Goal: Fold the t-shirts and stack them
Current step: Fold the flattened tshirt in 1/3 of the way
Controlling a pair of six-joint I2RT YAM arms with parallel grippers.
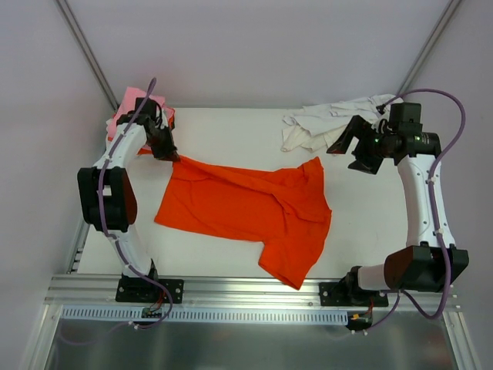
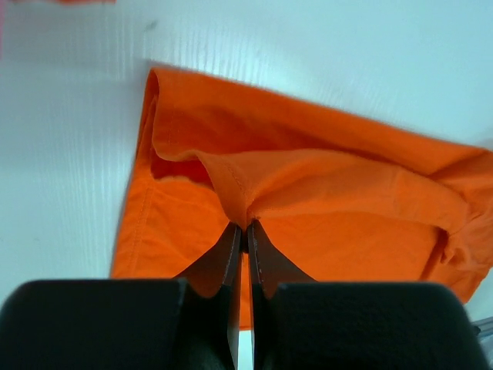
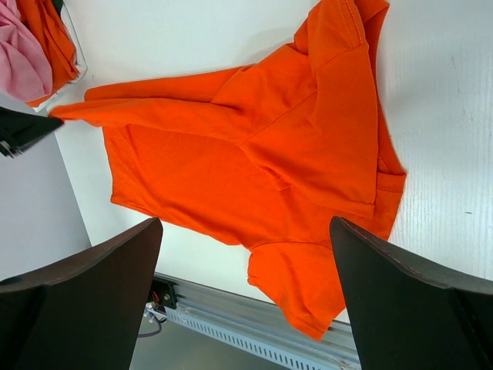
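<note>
A bright orange t-shirt (image 1: 246, 208) lies spread and wrinkled in the middle of the white table (image 1: 231, 131). My left gripper (image 1: 167, 151) is shut on the shirt's far left corner. In the left wrist view the jaws (image 2: 246, 226) pinch a raised fold of the orange cloth (image 2: 331, 193). My right gripper (image 1: 348, 145) hangs open and empty above the table's right side, apart from the shirt. In the right wrist view (image 3: 245, 223) the orange t-shirt (image 3: 254, 146) lies below between the wide-spread fingers.
A light pink t-shirt (image 1: 127, 106) with another orange one (image 3: 50, 38) beside it lies at the back left corner. A heap of white t-shirts (image 1: 323, 123) lies at the back right. A metal rail (image 1: 246, 297) runs along the near edge.
</note>
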